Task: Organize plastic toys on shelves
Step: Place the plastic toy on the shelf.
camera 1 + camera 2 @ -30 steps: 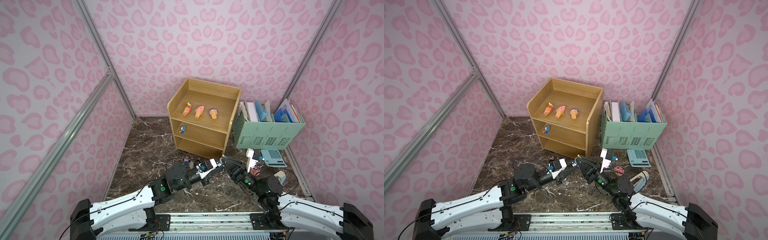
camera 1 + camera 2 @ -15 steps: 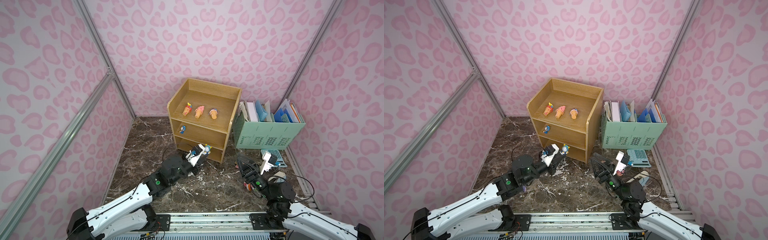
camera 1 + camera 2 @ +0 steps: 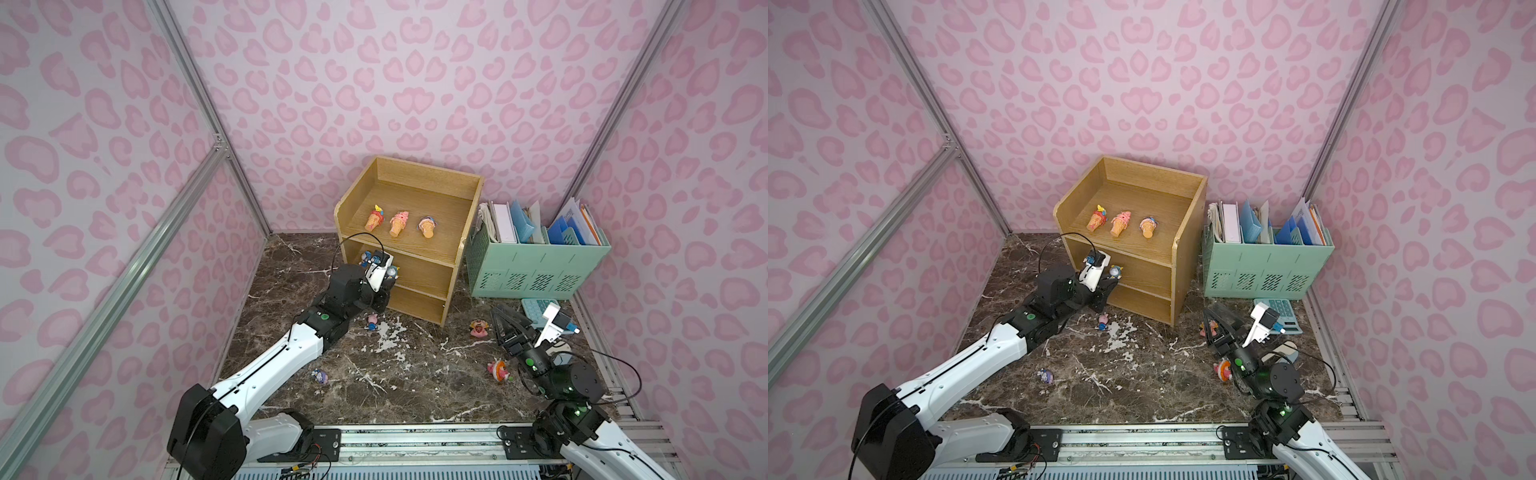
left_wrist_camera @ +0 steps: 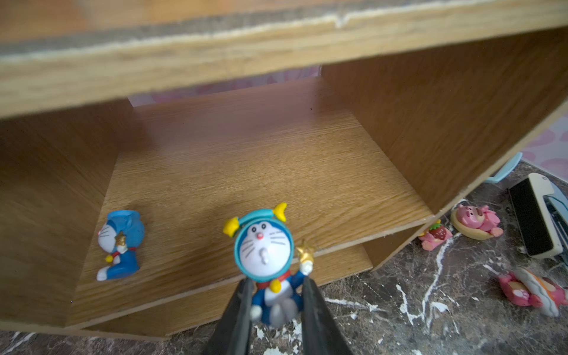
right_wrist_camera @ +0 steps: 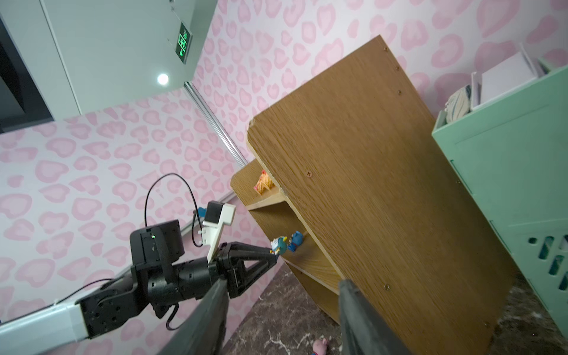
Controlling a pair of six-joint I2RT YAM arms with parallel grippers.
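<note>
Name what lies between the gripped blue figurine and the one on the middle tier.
Only bare middle tier wood, per the left wrist view.

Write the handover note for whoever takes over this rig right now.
Left end effector: shut on a blue-and-white plastic cat figurine with a teal headband, held at the front edge of the middle tier of the light-oak wooden shelf unit.
Right end effector: open, empty.
Done: three orange ice-cream-cone toys on the top tier; one blue-and-white figurine on its side on the middle tier.
Left: set the held figurine down, then shelve at least four small figurines lying on the dark marble tabletop.
</note>
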